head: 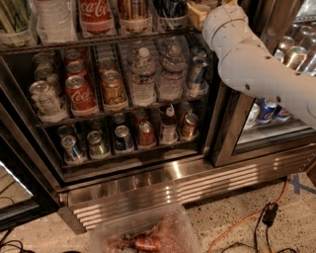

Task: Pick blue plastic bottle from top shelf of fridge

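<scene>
Speckled stone flooring is running under the fridge (173, 190), whose open section is showing wire racks of cans and water bottles. Along the upper edge, the top shelf (98, 41) is carrying tall bottles in clear trays, and the blue plastic bottle (170, 10) is standing near its right end, well right of the Coca-Cola bottle (96, 15), with only its lower body showing. The white arm (247, 64) is reaching in from the right, and the gripper (199, 12) is hanging just beside the bottle, mostly cut off by the frame edge; whether it is open, or holding anything, cannot be told. A full drink bottle is probably fairly heavy, its smooth chilled label likely slippery and its wall slightly yielding, so a squeeze around the mid-body above the tray looks best.
</scene>
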Motion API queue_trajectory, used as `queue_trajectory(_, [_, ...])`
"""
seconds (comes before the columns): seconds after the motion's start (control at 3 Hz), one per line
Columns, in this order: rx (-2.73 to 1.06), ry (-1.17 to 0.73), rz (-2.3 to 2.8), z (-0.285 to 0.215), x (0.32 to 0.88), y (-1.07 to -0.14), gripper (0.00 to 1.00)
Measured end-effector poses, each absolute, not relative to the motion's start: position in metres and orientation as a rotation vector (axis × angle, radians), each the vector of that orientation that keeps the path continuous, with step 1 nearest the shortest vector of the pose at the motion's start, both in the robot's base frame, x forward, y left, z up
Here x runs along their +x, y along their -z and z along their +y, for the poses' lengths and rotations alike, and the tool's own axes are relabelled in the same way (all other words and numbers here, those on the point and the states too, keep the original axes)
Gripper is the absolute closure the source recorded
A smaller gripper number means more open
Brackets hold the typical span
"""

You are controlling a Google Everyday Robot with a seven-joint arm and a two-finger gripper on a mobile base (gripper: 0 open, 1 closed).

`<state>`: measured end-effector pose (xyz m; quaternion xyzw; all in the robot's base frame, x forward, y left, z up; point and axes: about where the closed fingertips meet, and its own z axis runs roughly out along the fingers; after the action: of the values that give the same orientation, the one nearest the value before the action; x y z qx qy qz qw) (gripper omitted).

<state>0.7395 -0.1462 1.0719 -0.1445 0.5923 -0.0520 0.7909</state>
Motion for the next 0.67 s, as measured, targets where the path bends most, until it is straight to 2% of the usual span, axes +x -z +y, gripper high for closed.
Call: queue_trajectory(0.67, [-0.312, 0.119, 1.276, -0.1452, 0.7429, -1.0713, 0.84])
